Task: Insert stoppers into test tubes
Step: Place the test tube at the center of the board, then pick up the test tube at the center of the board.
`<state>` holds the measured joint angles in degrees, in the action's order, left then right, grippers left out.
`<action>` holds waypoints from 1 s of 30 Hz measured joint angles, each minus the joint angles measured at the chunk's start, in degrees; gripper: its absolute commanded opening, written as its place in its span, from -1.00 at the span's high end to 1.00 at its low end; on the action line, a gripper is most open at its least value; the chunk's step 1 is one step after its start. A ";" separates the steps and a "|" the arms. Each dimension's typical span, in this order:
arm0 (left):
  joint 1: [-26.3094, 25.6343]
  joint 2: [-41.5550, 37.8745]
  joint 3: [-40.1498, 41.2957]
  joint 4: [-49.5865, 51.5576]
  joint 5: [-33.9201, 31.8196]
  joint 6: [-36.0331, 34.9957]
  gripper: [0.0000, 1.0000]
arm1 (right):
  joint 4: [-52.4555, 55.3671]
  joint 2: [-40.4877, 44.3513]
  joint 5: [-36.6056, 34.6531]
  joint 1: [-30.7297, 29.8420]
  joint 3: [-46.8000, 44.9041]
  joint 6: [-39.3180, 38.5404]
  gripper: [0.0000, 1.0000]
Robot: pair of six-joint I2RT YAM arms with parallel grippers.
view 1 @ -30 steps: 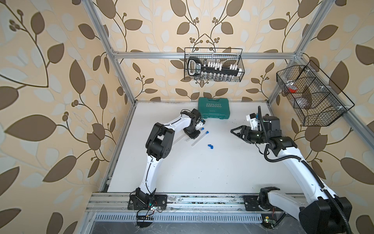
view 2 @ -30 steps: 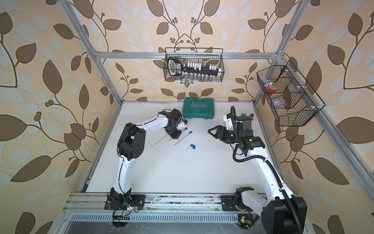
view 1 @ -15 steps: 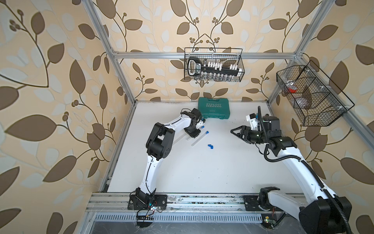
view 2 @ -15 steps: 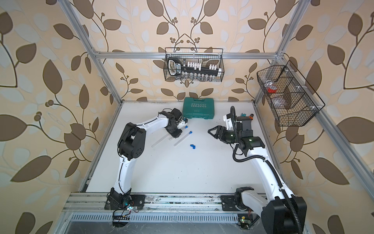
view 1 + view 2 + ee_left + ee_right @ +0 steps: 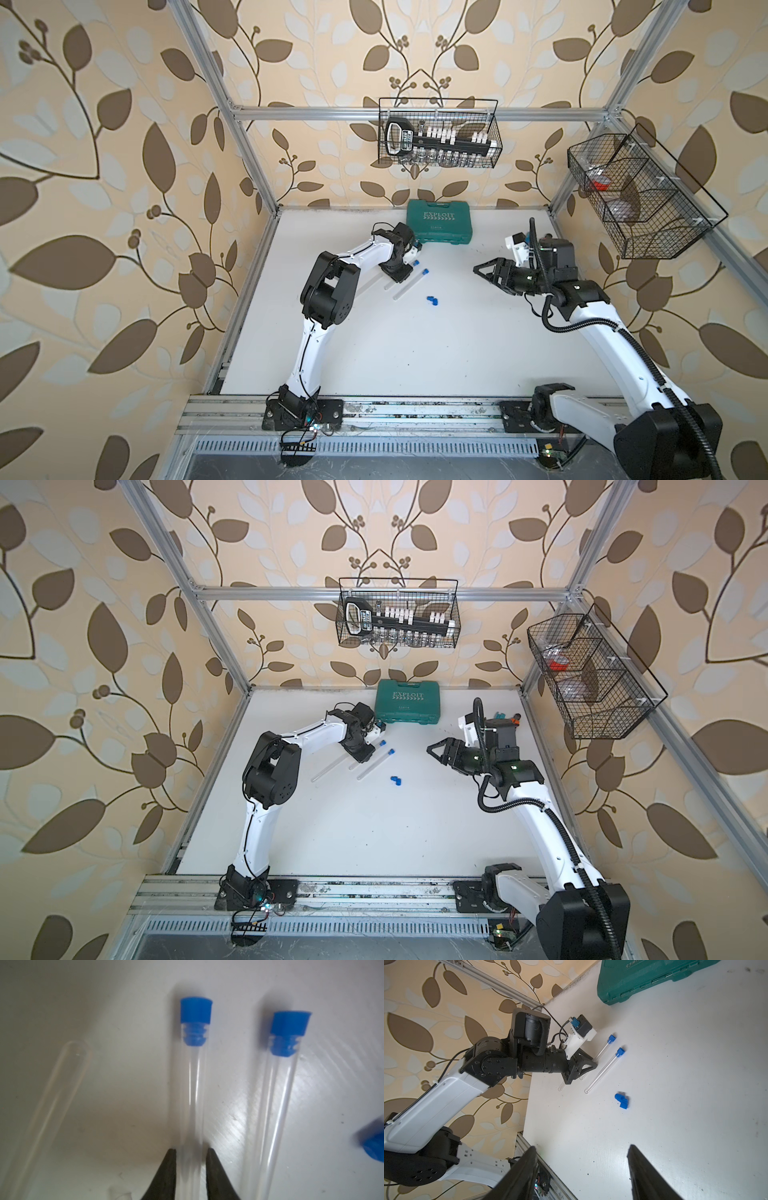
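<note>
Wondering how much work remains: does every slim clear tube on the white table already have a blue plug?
No: in a top view one slim clear tube lies without any plug, beside two with blue plugs.

White table (image 5: 415, 353), left gripper (image 5: 400, 272) low over clear test tubes (image 5: 409, 284), two plugged blue, two loose blue stoppers (image 5: 433, 300) just beside, right gripper (image 5: 478, 271) well apart, pointing their way, green case (image 5: 440, 226) behind.
</note>
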<state>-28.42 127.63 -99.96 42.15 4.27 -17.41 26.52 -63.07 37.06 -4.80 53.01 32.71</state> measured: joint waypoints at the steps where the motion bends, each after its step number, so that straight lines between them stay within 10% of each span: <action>1: 0.00 0.00 0.00 -0.07 0.00 0.00 0.42 | 0.04 0.00 0.00 0.00 0.00 0.00 -0.33; 15: 0.00 -1.70 1.92 -1.75 -0.26 0.13 0.18 | 0.79 0.00 0.02 0.00 0.00 -0.44 -0.33; 30: 5.57 -24.94 22.14 -7.17 -1.55 -0.70 0.18 | 0.74 0.00 1.36 0.00 -0.09 -0.48 -0.33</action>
<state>-22.85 102.69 -77.82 34.98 2.72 -18.11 27.27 -63.07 38.41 -4.80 52.93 32.23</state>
